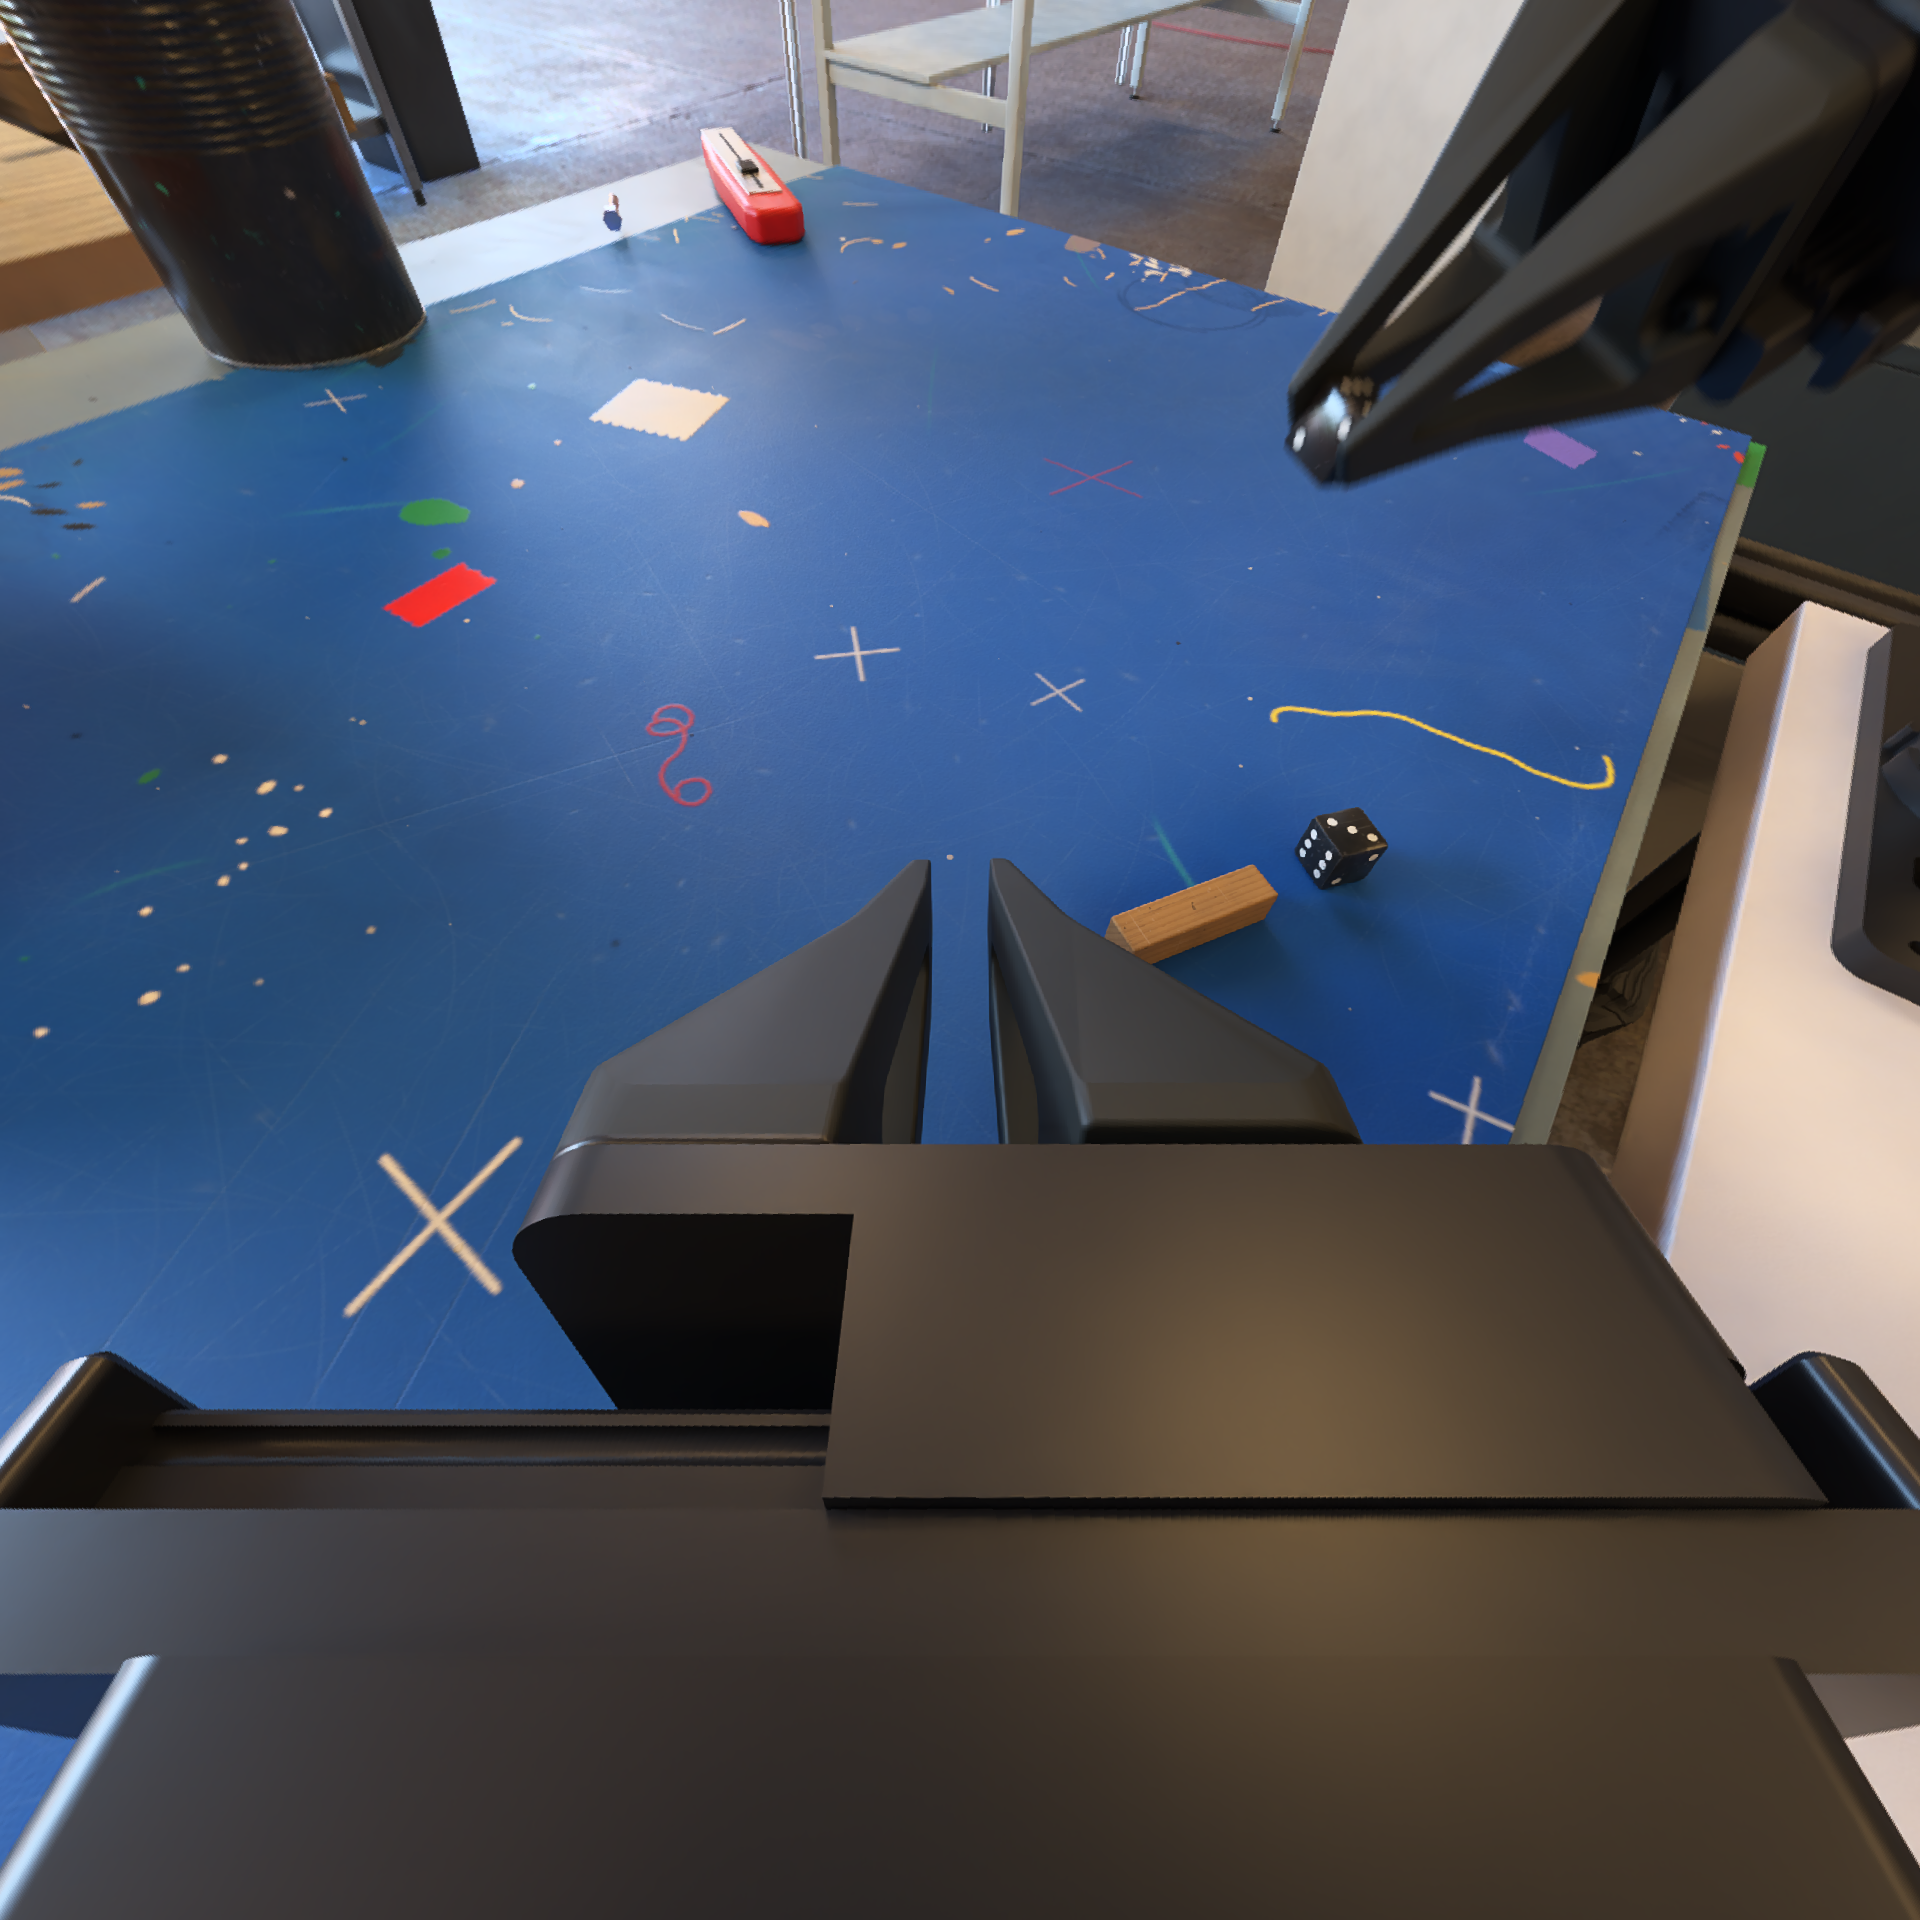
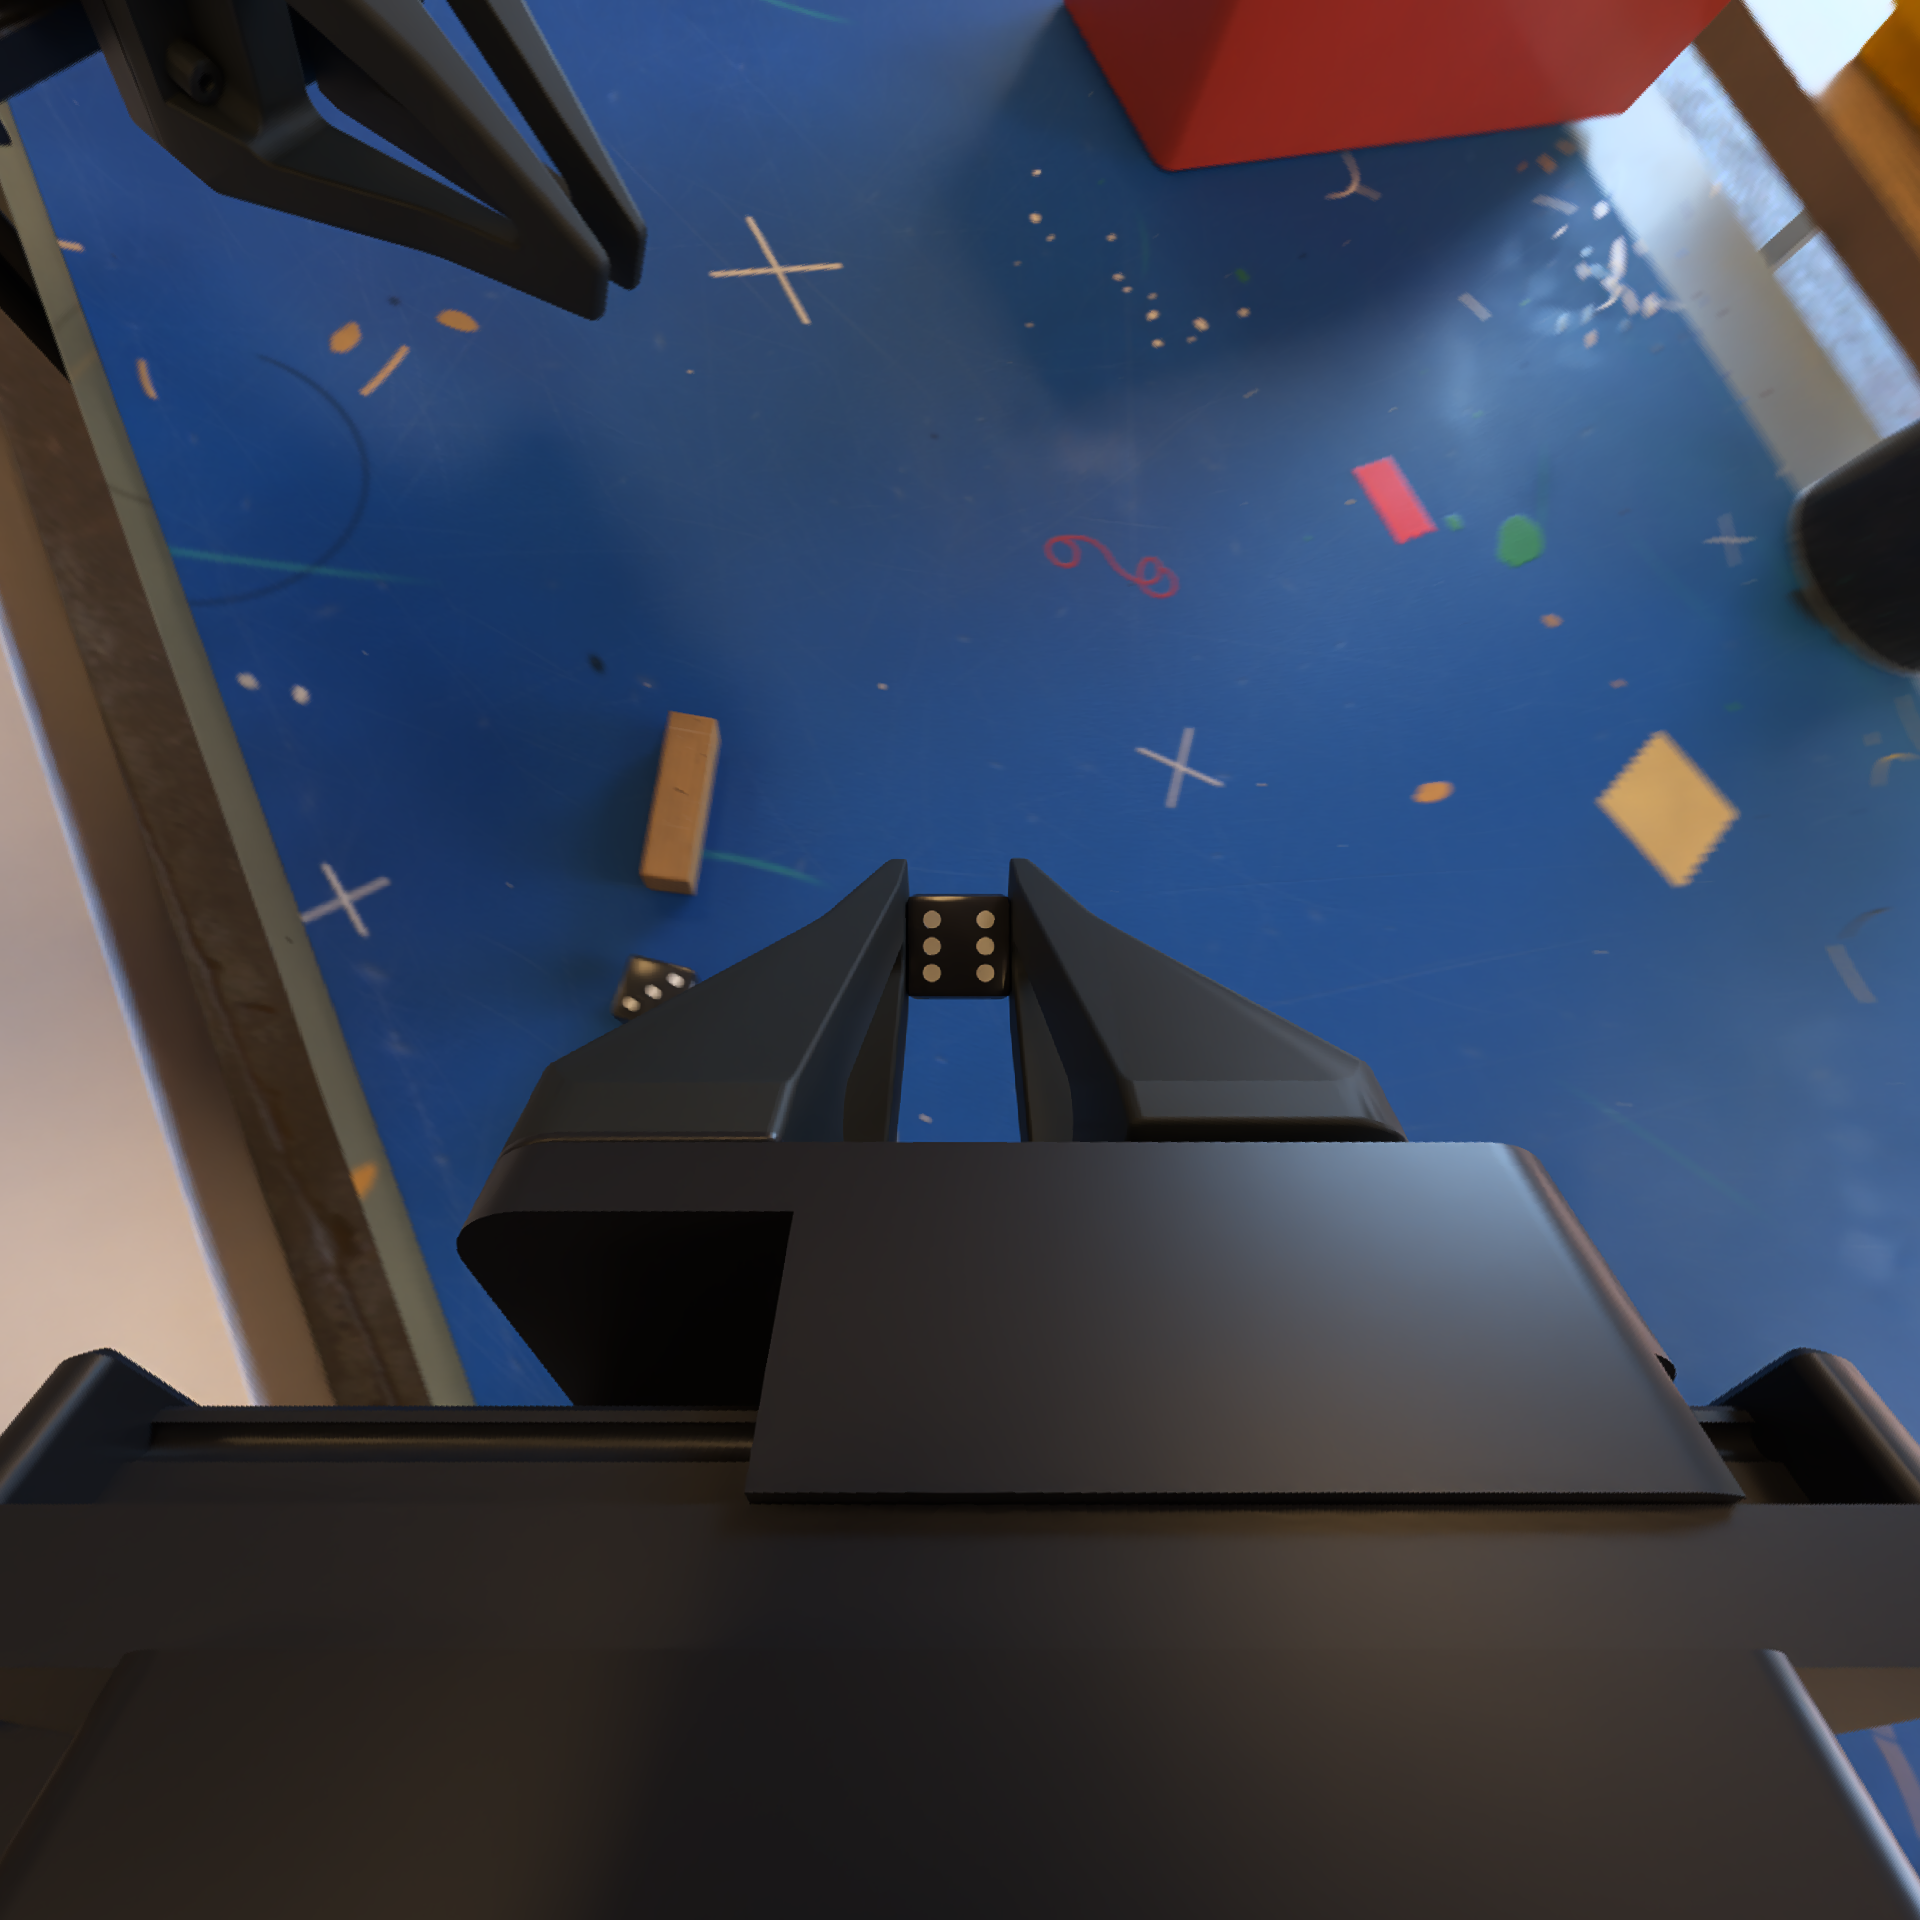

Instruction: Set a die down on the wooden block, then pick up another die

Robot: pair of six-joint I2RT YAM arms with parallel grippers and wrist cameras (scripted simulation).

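Note:
My right gripper (image 2: pixel 958 878) is shut on a black die (image 2: pixel 957 945) with white pips and holds it above the blue table. In the left wrist view that gripper (image 1: pixel 1317 436) hangs high at the upper right with the die (image 1: pixel 1322 428) at its tips. A small wooden block (image 2: pixel 681 802) lies flat on the table, left of and beyond my right fingers. A second black die (image 2: pixel 649 987) rests on the table near it, partly hidden by my left finger. In the left wrist view the block (image 1: pixel 1193 912) and the second die (image 1: pixel 1340 848) lie right of my left gripper (image 1: pixel 960 868), which is nearly shut and empty.
A red box cutter (image 1: pixel 750 187) lies at the far edge and a black cylinder (image 1: pixel 223 177) stands at the far left. A big red box (image 2: pixel 1371 73) sits at the top of the right wrist view. The table edge (image 1: pixel 1621 862) runs close to the second die.

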